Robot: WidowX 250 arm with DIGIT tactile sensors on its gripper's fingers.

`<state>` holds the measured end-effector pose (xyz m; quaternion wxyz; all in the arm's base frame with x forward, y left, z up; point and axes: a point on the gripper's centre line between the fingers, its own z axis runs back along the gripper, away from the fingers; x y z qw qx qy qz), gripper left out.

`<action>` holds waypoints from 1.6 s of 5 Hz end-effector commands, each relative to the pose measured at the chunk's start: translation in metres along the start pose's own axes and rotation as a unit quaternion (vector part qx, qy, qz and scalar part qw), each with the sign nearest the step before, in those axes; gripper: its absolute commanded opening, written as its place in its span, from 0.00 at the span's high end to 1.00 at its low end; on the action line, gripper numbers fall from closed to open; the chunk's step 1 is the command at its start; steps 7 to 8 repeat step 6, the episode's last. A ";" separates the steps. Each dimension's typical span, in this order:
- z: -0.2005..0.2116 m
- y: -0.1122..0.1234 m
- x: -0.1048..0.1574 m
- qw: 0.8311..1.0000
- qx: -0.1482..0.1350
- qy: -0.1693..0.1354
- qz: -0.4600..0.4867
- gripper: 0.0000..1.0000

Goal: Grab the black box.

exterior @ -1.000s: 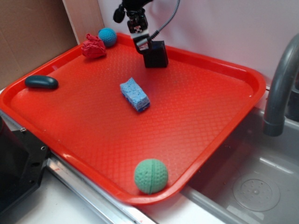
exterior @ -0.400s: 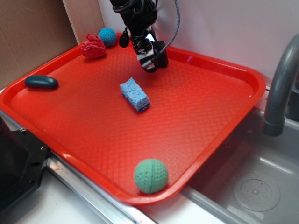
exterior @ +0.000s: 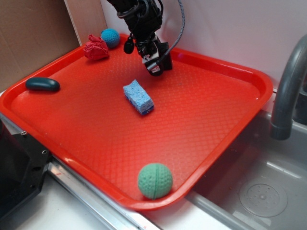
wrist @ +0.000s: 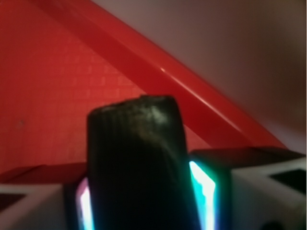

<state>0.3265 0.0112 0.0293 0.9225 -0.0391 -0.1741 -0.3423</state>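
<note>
The black box (exterior: 167,62) stands on the far part of the red tray (exterior: 216,120), near its back rim. My gripper (exterior: 154,64) has come down over the box and hides most of it in the exterior view. In the wrist view the black box (wrist: 134,153) fills the space between my gripper (wrist: 139,201) fingers. The lit pads (wrist: 201,191) lie against its left and right sides, so the gripper is shut on it. The box's lower right edge shows behind the gripper, and it still rests on the tray.
A blue sponge (exterior: 138,97) lies just in front of the gripper. A red crumpled cloth (exterior: 96,48) and a blue ball (exterior: 110,37) sit at the far left corner, a dark teal oval (exterior: 42,85) at the left, a green ball (exterior: 155,180) at the front. A sink and grey faucet (exterior: 288,91) stand to the right.
The gripper came down from above and left of the black box to straddle it, then settled slightly lower. The box has stayed in about the same spot.
</note>
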 end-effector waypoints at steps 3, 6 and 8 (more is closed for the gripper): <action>0.185 -0.061 -0.012 0.981 -0.036 -0.023 0.191 1.00; 0.213 -0.091 0.013 0.983 -0.024 -0.010 0.182 1.00; 0.213 -0.091 0.013 0.983 -0.024 -0.010 0.182 1.00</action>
